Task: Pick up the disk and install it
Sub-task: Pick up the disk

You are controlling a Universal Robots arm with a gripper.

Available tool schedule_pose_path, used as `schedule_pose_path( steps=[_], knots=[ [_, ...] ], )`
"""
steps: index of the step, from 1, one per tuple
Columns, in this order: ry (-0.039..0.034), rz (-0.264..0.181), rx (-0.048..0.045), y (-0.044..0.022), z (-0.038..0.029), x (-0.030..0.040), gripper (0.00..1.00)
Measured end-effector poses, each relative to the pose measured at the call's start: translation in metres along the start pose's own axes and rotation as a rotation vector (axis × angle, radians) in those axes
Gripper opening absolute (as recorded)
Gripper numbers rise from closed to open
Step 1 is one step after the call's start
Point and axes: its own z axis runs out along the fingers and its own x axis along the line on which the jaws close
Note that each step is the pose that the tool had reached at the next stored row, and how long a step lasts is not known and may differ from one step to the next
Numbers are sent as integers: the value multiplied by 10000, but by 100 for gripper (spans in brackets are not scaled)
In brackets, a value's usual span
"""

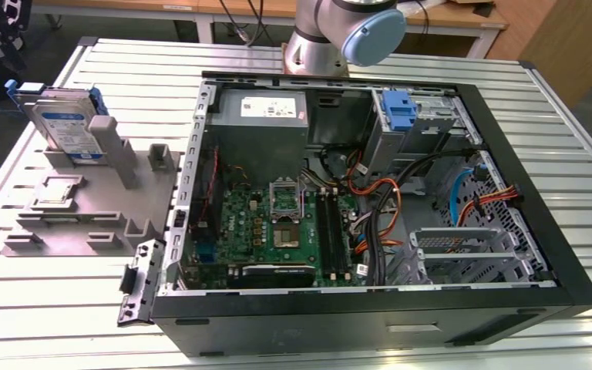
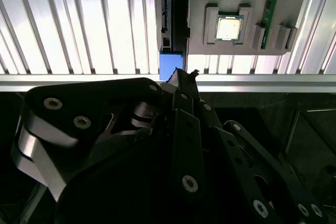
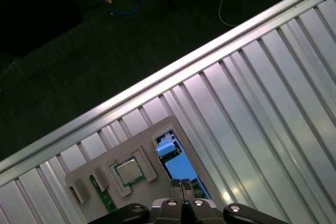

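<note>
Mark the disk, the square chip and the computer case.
disk (image 1: pixel 65 127), exterior view, on its white-and-blue label
square chip (image 2: pixel 229 28), second wrist view, on its silver top
computer case (image 1: pixel 378 324), exterior view, on its black outer wall

Open computer case (image 1: pixel 378 299) lying on a slatted aluminium table (image 1: pixel 59 316). Inside the case: green motherboard (image 1: pixel 265 227) on its floor; grey power supply (image 1: pixel 263 109) against its far wall; blue plastic carrier (image 1: pixel 401 114) upright in its far bay; orange cables (image 1: pixel 486 202) just beyond a silver drive cage (image 1: pixel 461 248) near its front wall. Outside the case, toward the exterior view's left: grey fixture (image 1: pixel 101 212) bearing a small square silver chip (image 1: pixel 58 191), which in the second wrist view sits in a framed recess; black bracket (image 1: pixel 139 281) touching the case's near corner.
</note>
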Motion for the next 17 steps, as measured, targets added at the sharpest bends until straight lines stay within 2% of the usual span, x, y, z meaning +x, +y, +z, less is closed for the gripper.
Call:
schedule_pose_path(
  steps=[3,7,10,17],
  knots=[
    [9,-210,-5,0,0,0,10],
    [36,-822,-18,0,1,0,10],
    [42,-919,-22,0,7,0,10],
    [86,-1937,-43,0,18,1,10]
  ],
)
